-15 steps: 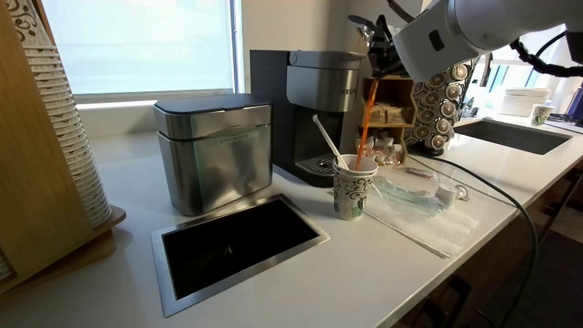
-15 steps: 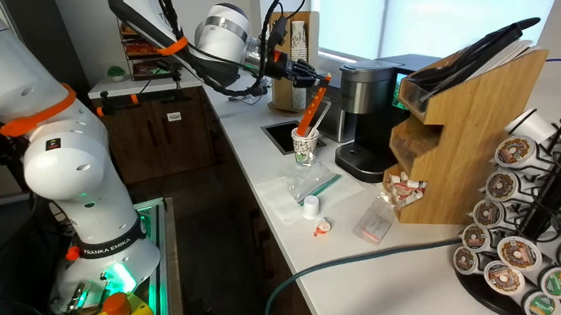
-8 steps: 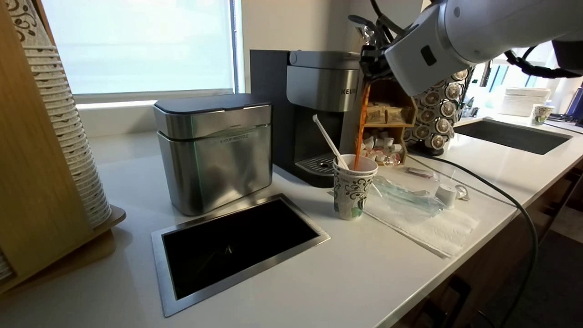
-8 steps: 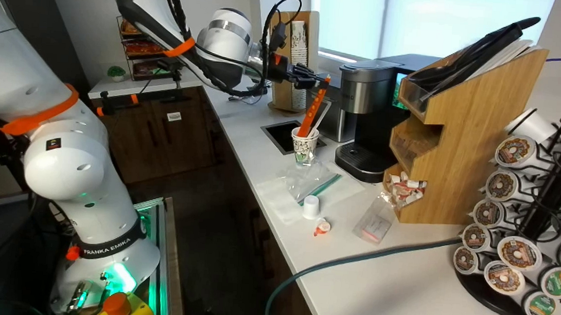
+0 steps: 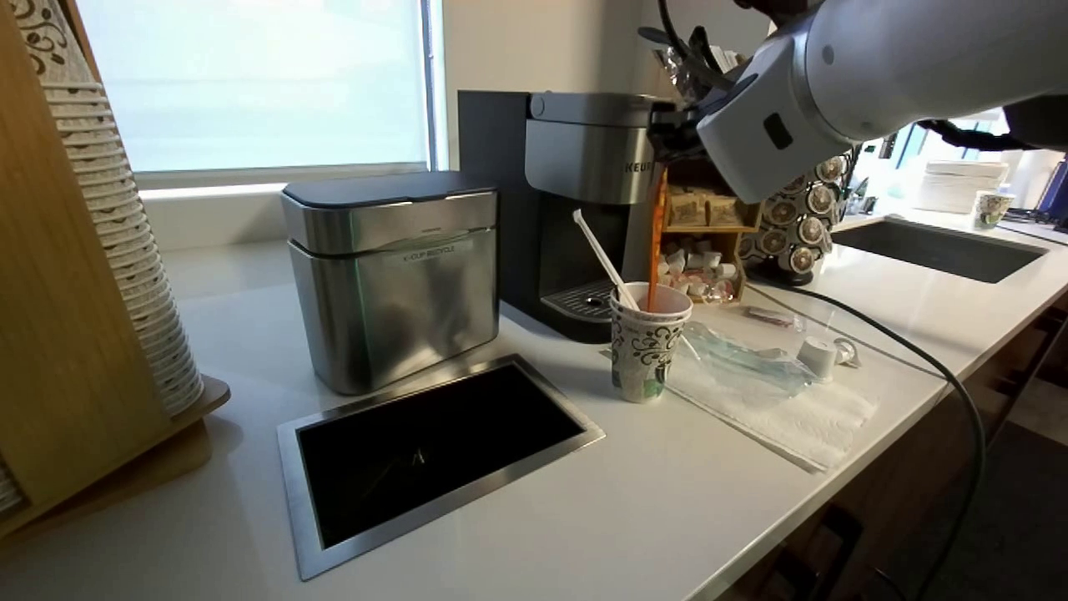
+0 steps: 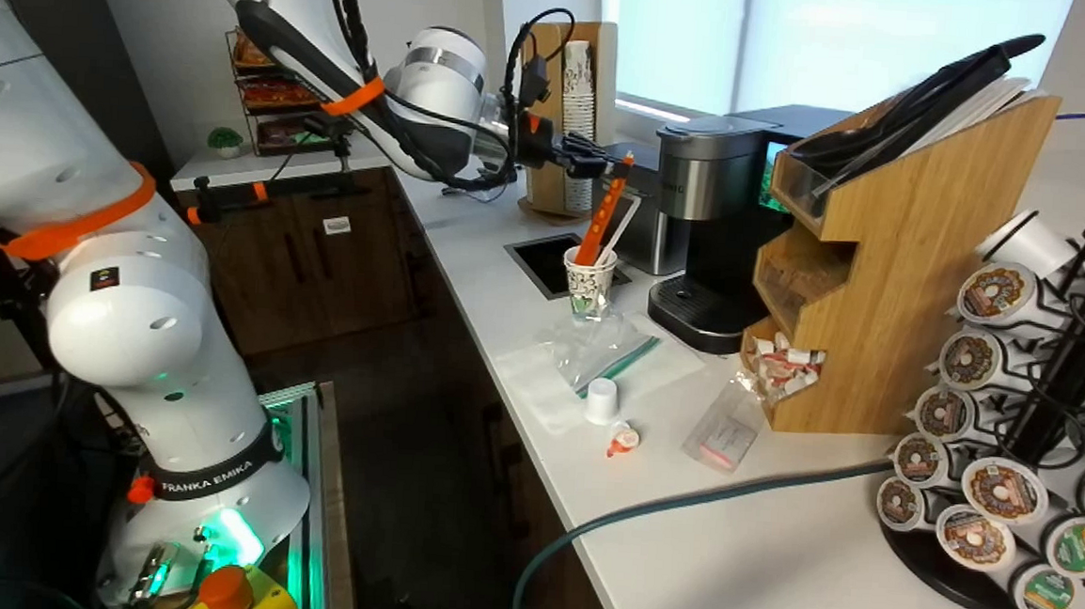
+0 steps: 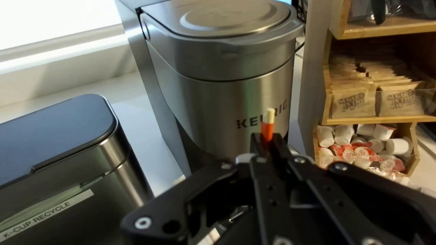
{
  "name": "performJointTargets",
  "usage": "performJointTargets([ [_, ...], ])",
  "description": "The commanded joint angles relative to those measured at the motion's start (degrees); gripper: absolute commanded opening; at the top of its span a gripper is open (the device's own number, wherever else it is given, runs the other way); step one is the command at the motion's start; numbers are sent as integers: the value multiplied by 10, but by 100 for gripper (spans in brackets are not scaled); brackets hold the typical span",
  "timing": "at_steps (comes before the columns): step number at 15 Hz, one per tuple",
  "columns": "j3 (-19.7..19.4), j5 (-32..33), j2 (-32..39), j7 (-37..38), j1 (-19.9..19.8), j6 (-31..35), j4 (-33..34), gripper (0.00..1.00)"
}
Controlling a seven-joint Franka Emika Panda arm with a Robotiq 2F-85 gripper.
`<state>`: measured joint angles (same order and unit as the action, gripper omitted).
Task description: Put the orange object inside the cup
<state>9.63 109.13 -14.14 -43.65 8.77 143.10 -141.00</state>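
Easily the biggest thing is the counter point(image 6: 723, 579), and the white arm point(image 6: 140, 332) reaches in over its front edge. Toward the back edge stand the wooden rack point(image 6: 929, 300), the coffee machine point(image 5: 576, 159) and the steel bin point(image 5: 400, 309); in an exterior view the dispenser point(image 6: 545, 192) sits toward the far corner. Between the bin and the front edge, a dark framed hole point(image 5: 442, 451) is set into the top. A paper towel point(image 5: 776, 430) lies close to the front edge with a clear bag point(image 5: 743, 359) on it. Well in from that edge hangs the gripper point(image 7: 267, 141), its fingers nearly together, pinching the orange stick point(image 6: 606, 212) close to its upper end; the wrist view shows the pale tip poking out past them. Upright between the hole and the towel stands the cup point(image 5: 647, 367), and the orange stick slants down with its lower end inside the rim; how deep it goes is hidden. A white stirrer point(image 5: 605, 260) leans in the cup toward the back edge, and a small tub point(image 6: 603, 400) stands nearer the front edge.
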Motion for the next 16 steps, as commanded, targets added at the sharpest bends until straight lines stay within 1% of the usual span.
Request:
performJointTargets([
  [1,5,13,10,10,7,-25,-9,2],
  [6,3,8,16,1,6,-42,-24,2],
  [12,5,0,27,-2,9,-44,-27,2],
  [13,5,-1,28,-1,9,-44,-27,32],
  [14,5,-1,29,-1,9,-45,-27,33],
  [16,5,-2,31,-2,9,-45,-26,46],
])
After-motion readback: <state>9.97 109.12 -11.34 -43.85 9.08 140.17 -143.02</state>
